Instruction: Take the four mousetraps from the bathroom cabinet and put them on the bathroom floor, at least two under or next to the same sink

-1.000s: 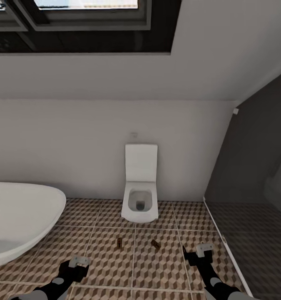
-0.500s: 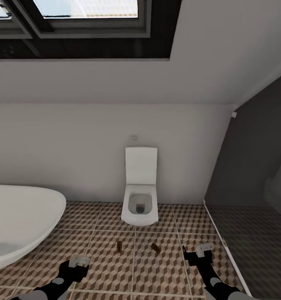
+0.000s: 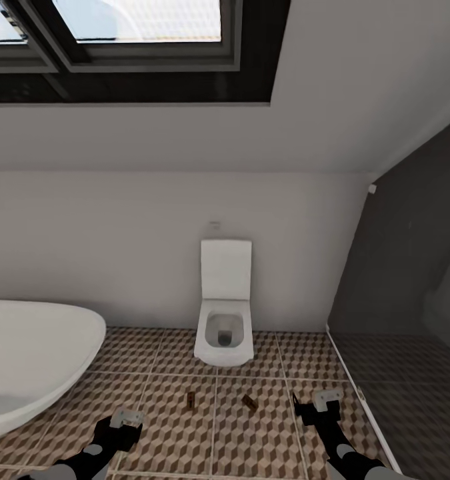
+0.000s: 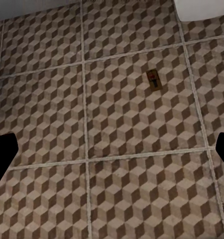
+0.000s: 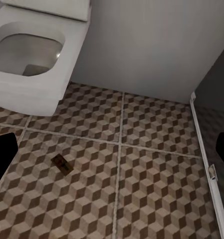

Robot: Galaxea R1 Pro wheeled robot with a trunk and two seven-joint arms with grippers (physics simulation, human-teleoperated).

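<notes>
Two mousetraps [image 3: 191,399] [image 3: 249,402] lie flat on the bathroom floor [image 3: 251,440], just in front of the toilet [image 3: 225,330]. Left gripper [image 3: 121,425] and right gripper [image 3: 318,407] hang over the tiles beside them, jaws spread wide, holding nothing.

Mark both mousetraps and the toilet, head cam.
left mousetrap [image 3: 191,399], head view, middle of its board
right mousetrap [image 3: 249,402], head view, middle of its board
toilet [image 3: 225,270], head view, raised lid
</notes>
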